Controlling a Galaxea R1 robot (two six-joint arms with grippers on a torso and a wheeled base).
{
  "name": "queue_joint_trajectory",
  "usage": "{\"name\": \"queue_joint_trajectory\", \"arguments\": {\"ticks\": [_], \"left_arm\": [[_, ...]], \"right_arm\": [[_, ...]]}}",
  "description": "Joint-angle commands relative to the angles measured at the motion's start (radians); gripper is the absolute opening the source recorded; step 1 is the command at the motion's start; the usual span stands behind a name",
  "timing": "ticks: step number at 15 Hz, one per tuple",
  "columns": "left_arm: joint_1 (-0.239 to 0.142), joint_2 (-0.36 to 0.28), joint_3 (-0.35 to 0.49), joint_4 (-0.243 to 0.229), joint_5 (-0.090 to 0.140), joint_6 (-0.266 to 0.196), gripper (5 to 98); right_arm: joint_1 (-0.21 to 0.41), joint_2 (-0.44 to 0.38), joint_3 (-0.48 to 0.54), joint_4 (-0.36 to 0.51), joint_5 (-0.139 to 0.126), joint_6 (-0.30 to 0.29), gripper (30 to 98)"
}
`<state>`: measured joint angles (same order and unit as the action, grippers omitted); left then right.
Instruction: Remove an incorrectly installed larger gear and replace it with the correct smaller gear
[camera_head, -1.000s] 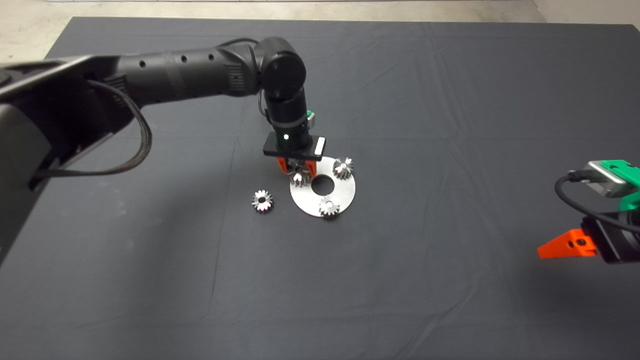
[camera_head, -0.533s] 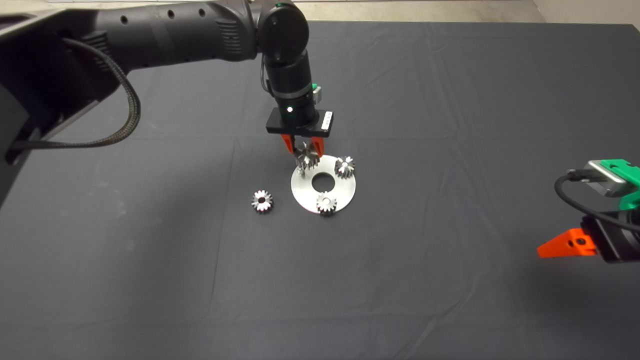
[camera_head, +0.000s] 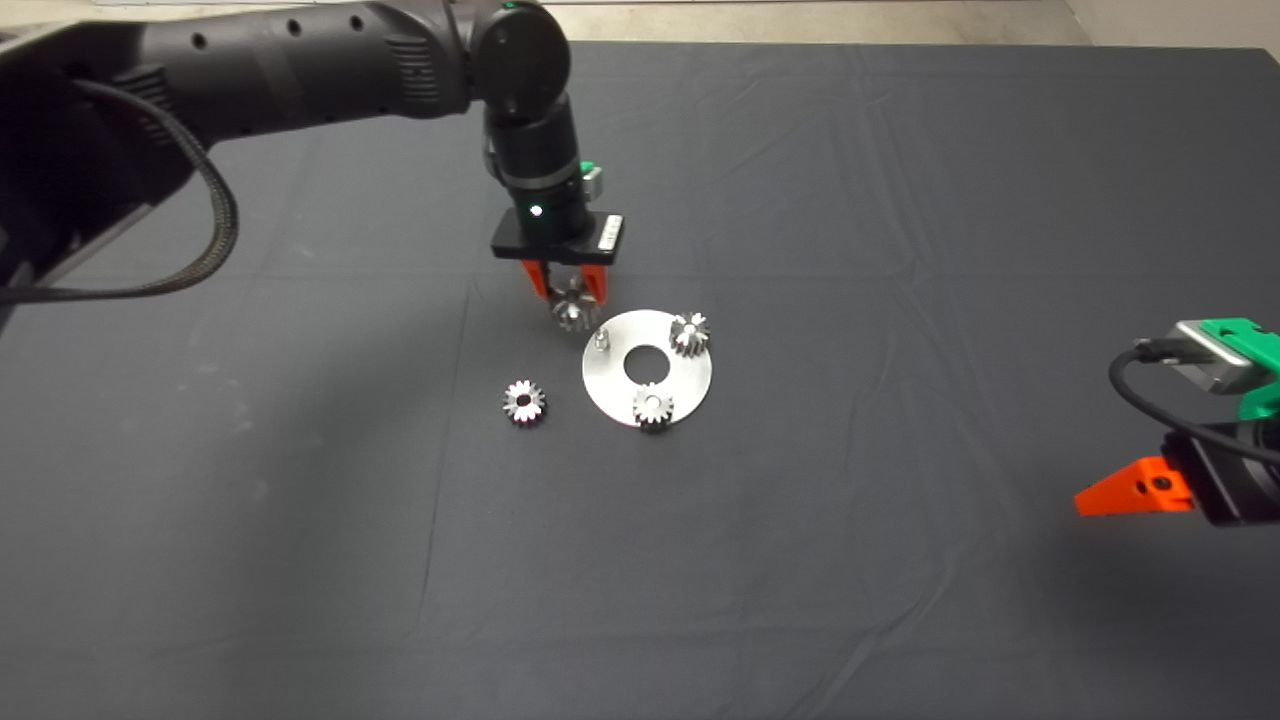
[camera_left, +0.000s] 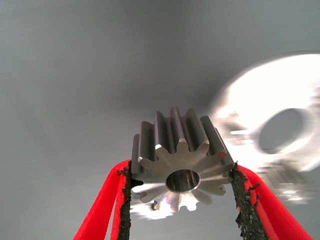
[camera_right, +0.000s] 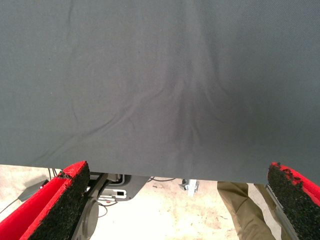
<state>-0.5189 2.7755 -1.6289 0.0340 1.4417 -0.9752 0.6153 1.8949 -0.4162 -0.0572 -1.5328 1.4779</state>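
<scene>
The larger gear (camera_left: 179, 167) sits clamped between my left hand's (camera_head: 566, 290) two pads, held by its toothed flanks, its bore facing my wrist camera and its teeth clear of everything else. In the head view the same gear (camera_head: 572, 314) hangs just below my red fingers (camera_head: 538, 281), lifted off the round silver plate (camera_head: 690, 385) and hovering just beside the plate's rim, on the side nearest my arm. Close to my grip, on the plate's near edge, a bare peg (camera_head: 601, 341) stands with nothing on it. Two other gears remain seated on the plate: one (camera_head: 688, 333) beyond the plate's centre hole from my hand, another (camera_head: 653, 407) at the rim farther out. The smaller gear (camera_head: 524, 402) lies flat on the dark mat (camera_head: 800, 560) of the tabletop, apart from the plate and off to the side of my left hand, its centre hole facing up. My right hand (camera_right: 175, 202) waits well away from all this at the mat's edge, its fingers spread wide and empty; beneath them its wrist camera shows the mat's border, pale floor with some cables, and a person's leg (camera_right: 242, 207) in olive trousers.
</scene>
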Motion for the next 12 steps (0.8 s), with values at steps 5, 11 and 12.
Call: {"name": "queue_joint_trajectory", "arguments": {"ticks": [5,11,12], "left_arm": [[-0.013,-0.089,0.006,0.045,0.016,0.042,41.8],[0.053,-0.108,0.0,0.083,0.009,0.043,41.8],[0.061,-0.111,0.0,0.083,0.008,0.043,41.8]], "right_arm": [[0.017,0.004,0.004,0.033,-0.125,-0.004,94.0],[0.017,0.002,0.005,0.033,-0.125,-0.002,94.0],[0.017,0.002,0.005,0.033,-0.125,-0.003,94.0]]}}
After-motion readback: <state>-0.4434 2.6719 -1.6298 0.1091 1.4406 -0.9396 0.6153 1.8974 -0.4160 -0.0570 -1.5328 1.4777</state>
